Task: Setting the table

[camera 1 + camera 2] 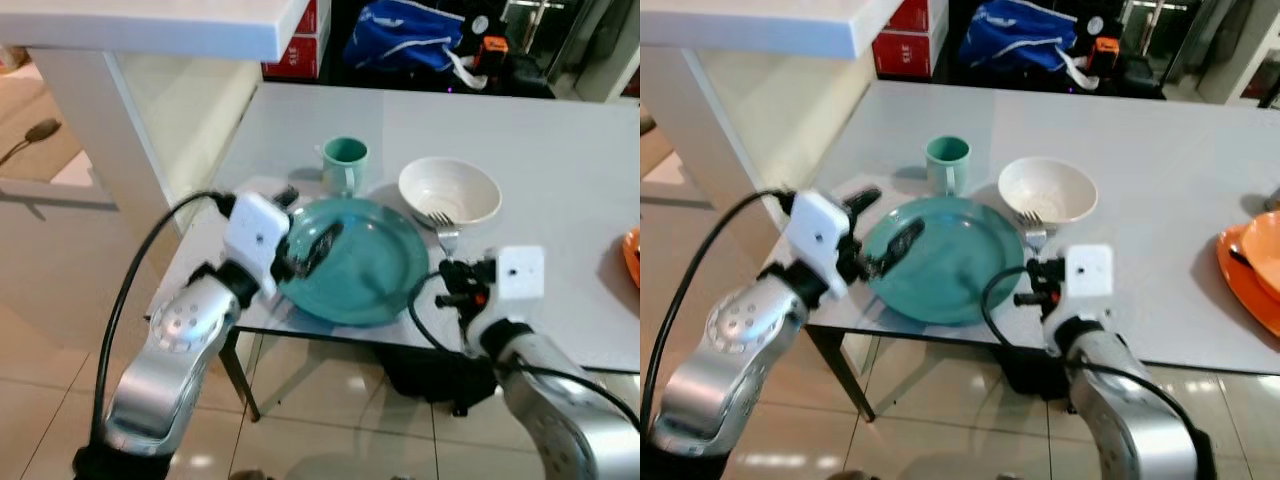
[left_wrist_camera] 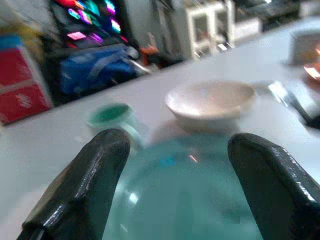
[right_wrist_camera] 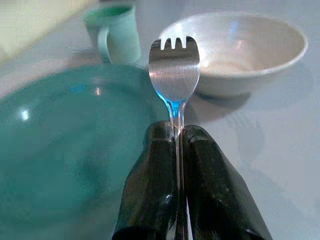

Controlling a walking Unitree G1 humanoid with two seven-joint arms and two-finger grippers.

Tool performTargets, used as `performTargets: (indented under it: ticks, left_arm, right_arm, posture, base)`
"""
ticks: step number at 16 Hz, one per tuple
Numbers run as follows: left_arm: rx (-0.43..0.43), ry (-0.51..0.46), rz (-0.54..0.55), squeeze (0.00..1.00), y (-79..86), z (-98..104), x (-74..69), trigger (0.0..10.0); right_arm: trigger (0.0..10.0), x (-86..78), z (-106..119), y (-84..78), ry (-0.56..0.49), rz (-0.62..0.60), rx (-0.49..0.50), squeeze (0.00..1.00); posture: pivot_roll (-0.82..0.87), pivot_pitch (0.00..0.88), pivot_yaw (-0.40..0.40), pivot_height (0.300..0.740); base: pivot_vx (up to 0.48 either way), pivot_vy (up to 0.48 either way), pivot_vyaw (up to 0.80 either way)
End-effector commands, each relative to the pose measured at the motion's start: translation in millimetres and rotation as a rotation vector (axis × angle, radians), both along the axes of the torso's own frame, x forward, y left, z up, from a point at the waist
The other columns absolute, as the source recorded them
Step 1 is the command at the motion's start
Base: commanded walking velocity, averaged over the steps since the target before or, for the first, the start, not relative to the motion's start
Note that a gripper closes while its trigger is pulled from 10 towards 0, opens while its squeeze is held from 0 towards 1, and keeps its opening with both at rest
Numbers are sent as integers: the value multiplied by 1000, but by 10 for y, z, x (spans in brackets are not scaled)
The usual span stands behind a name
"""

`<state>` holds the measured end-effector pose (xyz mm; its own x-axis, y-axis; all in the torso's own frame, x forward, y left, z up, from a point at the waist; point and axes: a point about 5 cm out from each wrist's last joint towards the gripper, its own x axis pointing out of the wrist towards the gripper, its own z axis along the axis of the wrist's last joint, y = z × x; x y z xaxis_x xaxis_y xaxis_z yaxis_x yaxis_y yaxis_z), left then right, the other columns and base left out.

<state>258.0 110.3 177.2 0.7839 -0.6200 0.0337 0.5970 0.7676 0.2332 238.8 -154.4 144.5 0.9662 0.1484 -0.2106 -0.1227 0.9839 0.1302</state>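
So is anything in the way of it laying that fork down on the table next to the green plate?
Nothing visible blocks it. The right gripper holds the fork over a bare strip of table just right of the plate. The white bowl sits close beyond the fork's tines, so there is little room forward.

Past the far edge there's a blue bag [image 1: 410, 40] with white trim slumped in a dark corner, and a small orange and black gadget [image 1: 492, 50] just beside it. A red box [image 1: 300, 45] with white lettering sits on the floor near the bag, partly tucked under a white countertop [image 1: 150, 25] that juts in from the upper left. Below that counter there's a pale cream panel [image 1: 185, 105]. Off at the far left a dark spoon [image 1: 30, 135] lies on a tan shelf. The floor [image 1: 330, 420] is glossy beige tile with light spots reflecting off it.
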Motion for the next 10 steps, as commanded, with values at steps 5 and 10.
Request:
performTargets:
  ticks: [5, 10]
  left_arm:
    - [71, 38, -20, 0, 87, -72, -81, 10000]
    - [72, 69, -5, 0, 157, -72, -241, 10000]
  right_arm:
    - [10000, 234, 11, 231, 46, 92, 185, 0]
    - [10000, 371, 37, 461, 159, 207, 525, 0]
  posture:
    - [22, 45, -18, 740]
    - [47, 93, -70, 740]
  base:
    - [0, 0, 0]
    - [0, 0, 0]
